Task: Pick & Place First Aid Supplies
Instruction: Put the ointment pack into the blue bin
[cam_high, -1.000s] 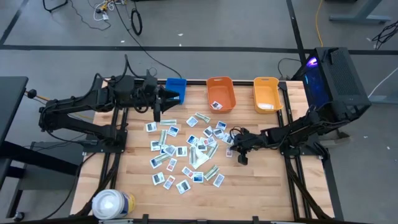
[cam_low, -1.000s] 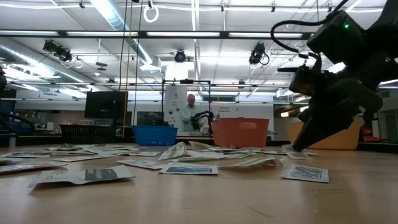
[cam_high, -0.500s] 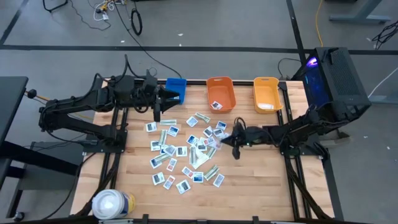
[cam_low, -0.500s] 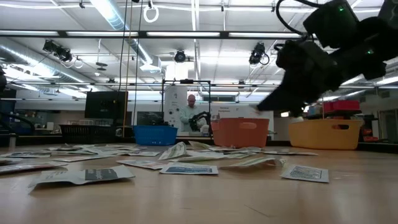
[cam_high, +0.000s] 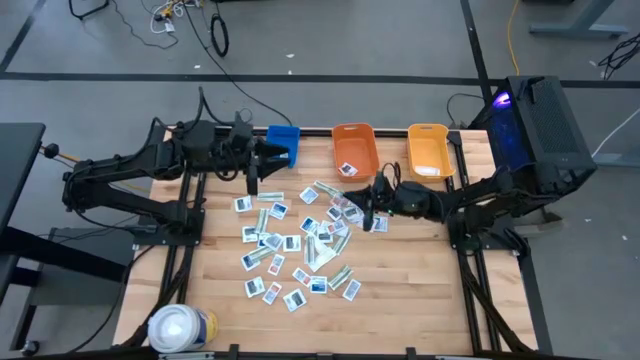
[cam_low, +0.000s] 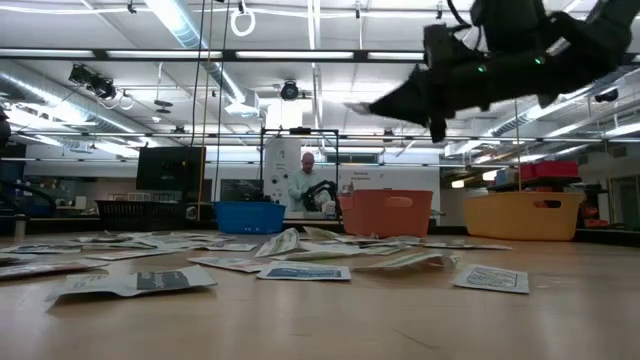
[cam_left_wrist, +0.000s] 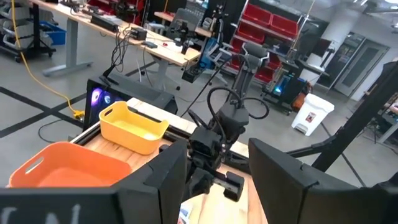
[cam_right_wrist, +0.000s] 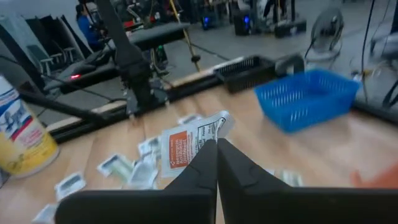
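The right tool has risen from the surface and swung toward the bins since a second ago, when it sat low at the right edge of the scattered packets. It now hangs in the air just in front of the orange bin, its fingers pinched tight on a white packet with red print. That suggests the pick is done and the carry toward a bin is under way; which bin is meant I cannot say.

The left tool waits beside the blue bin, fingers partly spread and holding nothing visible.

From above, the held packet is hard to separate from those lying beneath it. The low view shows it only as a thin edge. The yellow bin holds a white packet, though its floor is small here.
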